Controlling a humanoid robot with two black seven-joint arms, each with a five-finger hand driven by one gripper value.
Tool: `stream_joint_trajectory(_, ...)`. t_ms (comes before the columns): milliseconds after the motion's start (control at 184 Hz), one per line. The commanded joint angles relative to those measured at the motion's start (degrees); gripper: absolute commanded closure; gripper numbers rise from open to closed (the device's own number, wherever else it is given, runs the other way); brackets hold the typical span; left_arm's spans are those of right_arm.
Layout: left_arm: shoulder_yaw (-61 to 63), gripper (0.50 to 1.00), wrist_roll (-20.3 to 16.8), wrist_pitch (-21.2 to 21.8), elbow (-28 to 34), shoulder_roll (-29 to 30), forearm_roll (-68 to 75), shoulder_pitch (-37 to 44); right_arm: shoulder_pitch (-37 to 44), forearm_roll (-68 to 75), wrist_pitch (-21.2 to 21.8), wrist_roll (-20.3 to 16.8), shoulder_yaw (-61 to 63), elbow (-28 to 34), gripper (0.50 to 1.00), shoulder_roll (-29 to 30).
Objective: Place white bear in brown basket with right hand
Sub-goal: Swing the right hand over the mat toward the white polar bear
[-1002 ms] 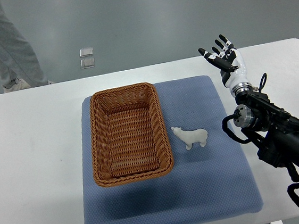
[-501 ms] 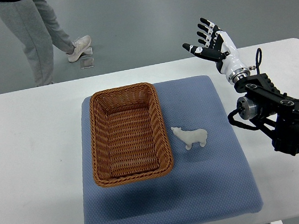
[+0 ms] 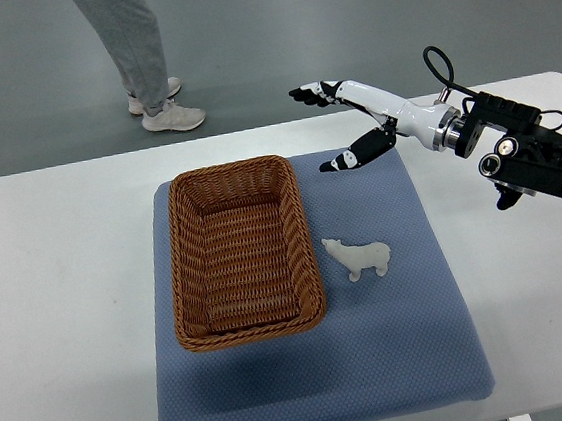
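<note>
From above, the right hand (image 3: 344,123) hangs with fingers spread and holding nothing, beyond the far right corner of the basket (image 3: 242,250) and well apart from the bear (image 3: 358,257). The bear stands on the blue mat (image 3: 377,361), just beside the basket's right wall. Because it sits so close to the wicker, the fingers may catch the rim or tip the small figure over. A person's legs (image 3: 133,45) show past the table (image 3: 59,294), behind the basket.

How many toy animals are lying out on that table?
1. A single white bear stands on the blue mat, just right of the brown basket, which looks empty. The right hand hovers open beyond it. Nothing looks hidden.
</note>
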Motion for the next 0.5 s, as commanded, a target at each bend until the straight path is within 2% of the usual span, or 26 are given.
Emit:
stream_joint_trajectory(0,0.01,0.5,0.01,0.0,0.0,0.0,0.0,-0.08,2.99,-6.7,4.26,0.0,-2.96,2.69,0.579,-3.03)
stream_joint_trajectory(114,0.01,0.5,0.01,0.0,0.0,0.0,0.0,0.01,5.45,-15.31,10.76,0.09,-3.66,5.42,0.579,-6.46)
stream_joint_trajectory(272,0.01,0.5,0.01,0.0,0.0,0.0,0.0,-0.08,7.47,-22.95,17.35,0.27,-3.66,9.72,0.579,-10.76)
stream_joint_trajectory(392,-0.07,0.5,0.01,0.0,0.0,0.0,0.0,-0.35,8.0,-26.65,19.82,0.35,-3.66,13.5,0.581,-12.96)
stream_joint_trajectory(496,-0.07,0.5,0.01,0.0,0.0,0.0,0.0,-0.35,8.0,-26.39,19.47,0.35,-3.31,15.61,0.581,-13.05)
